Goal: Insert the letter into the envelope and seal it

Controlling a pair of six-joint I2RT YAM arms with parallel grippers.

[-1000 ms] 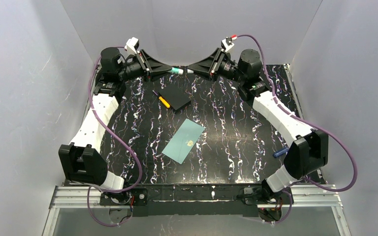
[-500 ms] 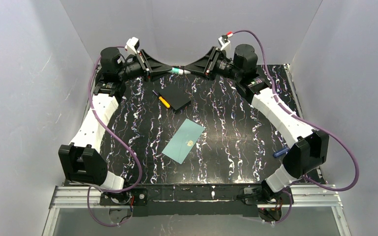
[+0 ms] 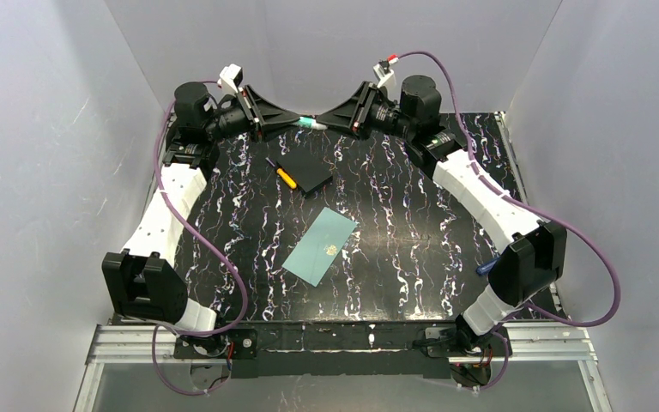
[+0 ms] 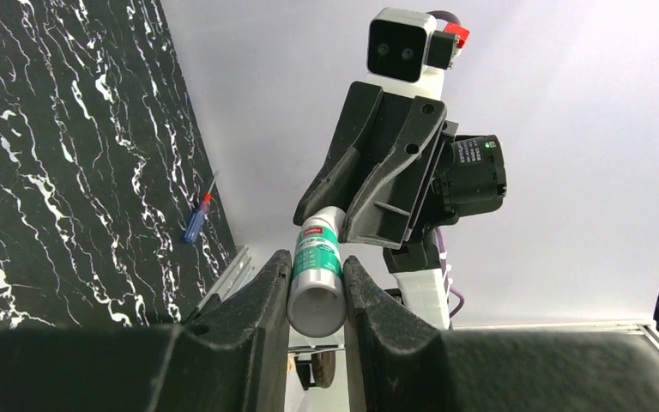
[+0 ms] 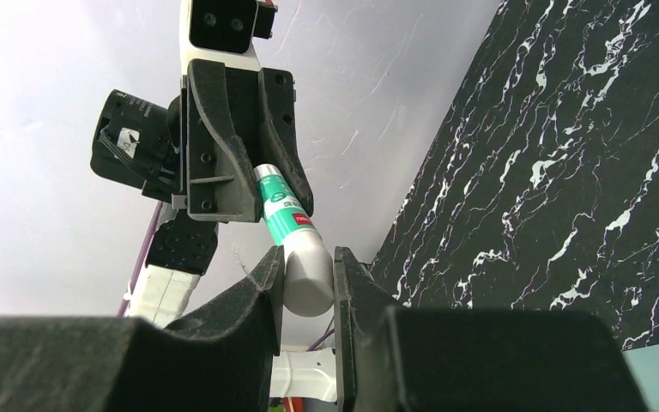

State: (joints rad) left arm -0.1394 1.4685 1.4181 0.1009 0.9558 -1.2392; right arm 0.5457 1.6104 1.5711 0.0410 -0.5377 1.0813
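The pale teal envelope lies flat at the table's middle, its flap down and the gold seal mark showing. The tan letter is not in view. A green-and-white glue stick is held in the air at the table's far edge between both grippers. My left gripper is shut on its silver base end. My right gripper is shut on its white cap end. The two grippers face each other, tips nearly touching.
A flat black square pad lies behind the envelope, with a yellow-handled screwdriver at its left edge. A blue-handled screwdriver lies by the right arm near the table's right edge. Grey walls enclose the table.
My right gripper has moved left toward my left gripper and now grips the glue stick's cap end. The left arm and the envelope have not moved.
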